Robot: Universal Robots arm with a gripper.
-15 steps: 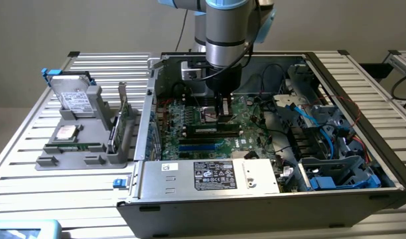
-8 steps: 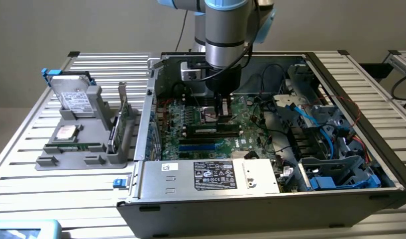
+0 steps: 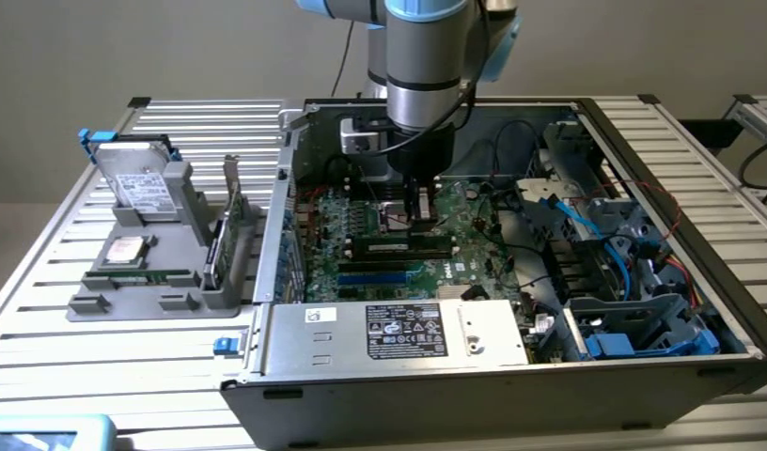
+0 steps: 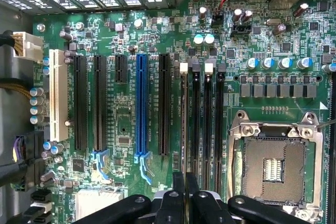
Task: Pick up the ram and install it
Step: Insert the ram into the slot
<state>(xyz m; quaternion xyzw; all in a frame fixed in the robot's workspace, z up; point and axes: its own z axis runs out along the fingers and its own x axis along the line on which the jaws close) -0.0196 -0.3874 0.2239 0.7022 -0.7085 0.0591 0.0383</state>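
Note:
The ram (image 3: 402, 246), a narrow green stick with black chips, stands on edge in a memory slot of the motherboard (image 3: 346, 235) inside the open computer case. My gripper (image 3: 417, 224) comes straight down onto the middle of its top edge. In the wrist view the ram (image 4: 184, 119) shows edge-on in the memory slot nearest the long black card slot. My gripper (image 4: 185, 182) sits in line with it, its two black fingers (image 4: 177, 192) pressed close with the stick's edge running between them. Beside it are several bare memory slots.
The case walls (image 3: 289, 188) enclose the arm. A silver power supply (image 3: 397, 329) lies along the front, and blue cables and drive bays (image 3: 609, 272) are on the exterior view's right. Outside the case, a grey holder (image 3: 146, 282) carries a hard drive (image 3: 139, 183) and a green card (image 3: 233, 221). The CPU socket (image 4: 273, 166) lies beside the slots.

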